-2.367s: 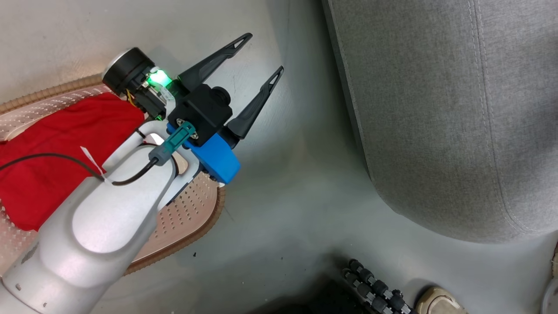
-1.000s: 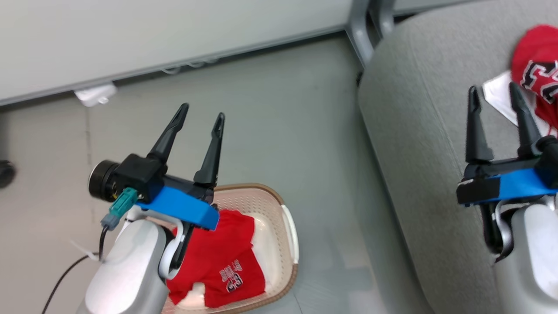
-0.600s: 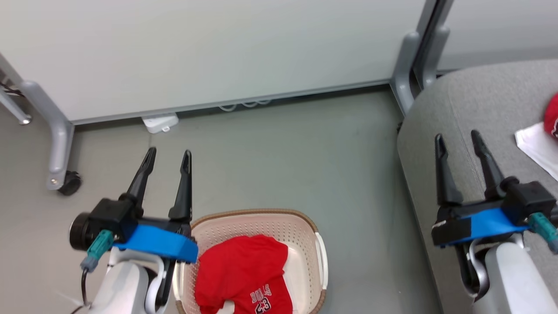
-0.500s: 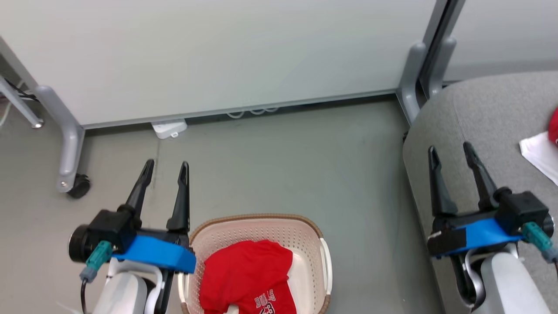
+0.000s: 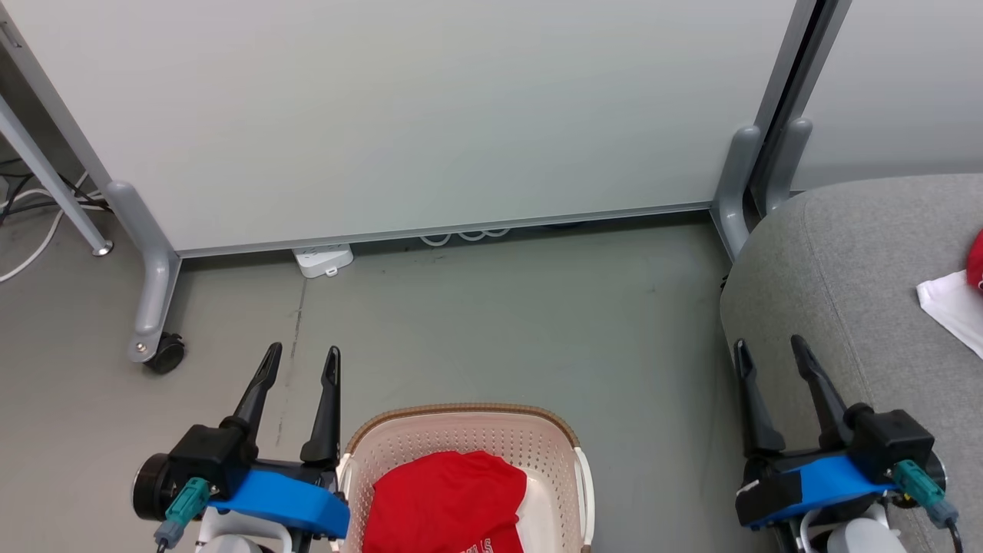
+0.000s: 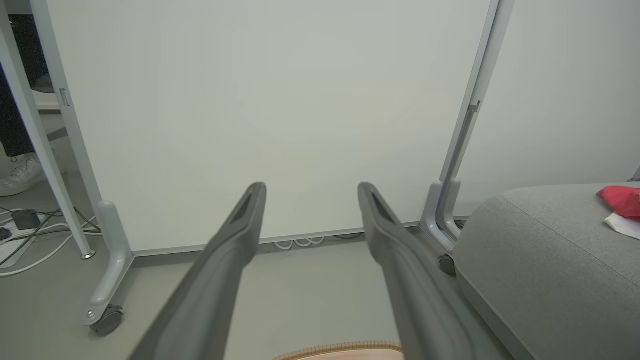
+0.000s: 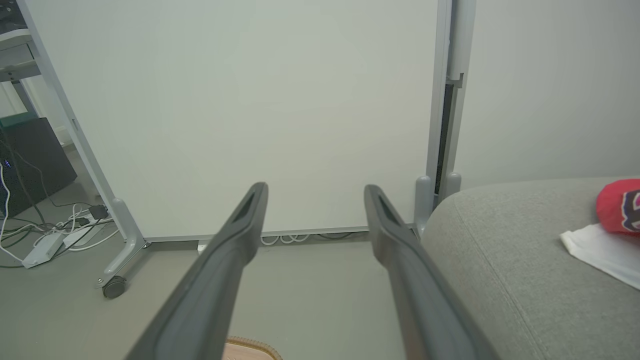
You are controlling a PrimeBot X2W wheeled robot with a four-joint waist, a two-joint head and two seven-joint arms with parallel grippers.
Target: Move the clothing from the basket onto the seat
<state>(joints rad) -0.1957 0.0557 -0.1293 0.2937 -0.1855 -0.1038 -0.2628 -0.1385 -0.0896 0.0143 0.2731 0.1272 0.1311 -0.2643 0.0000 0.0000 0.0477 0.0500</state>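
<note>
Left gripper [image 5: 303,351]: jaws spread wide and empty, standing just beside the basket [image 5: 461,409] on its left side, with both dark fingers pointing away from the basket toward the partition panel [image 5: 422,115]. In the left wrist view a short arc of the basket's brown rim lies at the bottom edge, between the two fingers.

Right gripper [image 5: 768,342]: jaws likewise wide apart with nothing between them, well to the right of the basket, over the near left edge of the seat [image 5: 845,261].

Basket: cream, perforated, brown-rimmed, resting on the grey floor [image 5: 499,322] at the bottom centre of the head view, its near part cut off by the frame. A crumpled red garment [image 5: 453,499] lies inside, toward the basket's left half, leaving bare white wall on the right. Small white print shows at the garment's cut-off lower edge, too little to read.

Seat: grey upholstery, right of the basket and apart from it, with a strip of bare floor between. On it, far from the basket, lie a second red garment [image 7: 620,205] with dark, white-edged marking and, touching it, a flat piece of white fabric [image 7: 600,252].

Beyond the basket: the panel's foot with a black caster [image 5: 165,355] to the far left, and a white power strip [image 5: 324,259] at the panel's base.
</note>
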